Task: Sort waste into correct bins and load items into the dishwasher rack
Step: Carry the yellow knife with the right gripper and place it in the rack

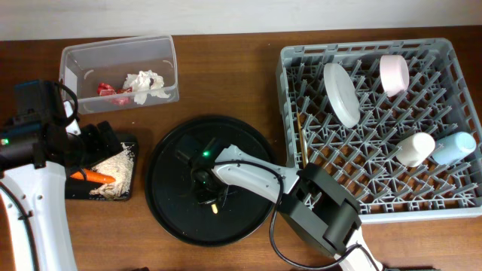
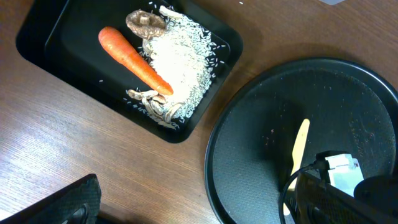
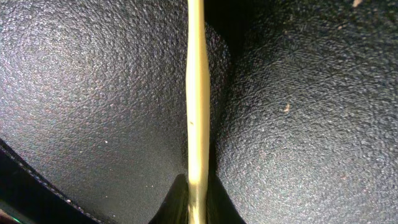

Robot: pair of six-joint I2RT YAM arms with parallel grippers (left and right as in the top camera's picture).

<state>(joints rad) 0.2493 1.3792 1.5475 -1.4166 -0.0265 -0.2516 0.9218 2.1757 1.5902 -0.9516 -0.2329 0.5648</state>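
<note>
My right gripper (image 1: 205, 187) is low over the large round black tray (image 1: 169, 203), shut on a pale yellow chopstick (image 3: 198, 93), which also shows in the left wrist view (image 2: 300, 146). My left gripper (image 2: 199, 211) is open and empty above the table beside the small black tray (image 2: 43, 25). That tray holds the orange carrot (image 2: 134, 59), rice scraps (image 2: 180, 59) and a brown scrap (image 2: 144, 22). The clear tub (image 1: 75, 56) holds white tissues (image 1: 147, 83) and a red wrapper (image 1: 105, 90). The grey rack (image 1: 452, 203) holds the white dish (image 1: 341, 94), pink cup (image 1: 394, 74), small white cup (image 1: 416, 148) and light blue cup (image 1: 454, 147). No fork shows.
A second thin pale stick (image 1: 303, 139) lies along the rack's left side. The right arm (image 1: 316, 203) stretches from the front right across the round tray's rim. The left arm reaches in from the front left.
</note>
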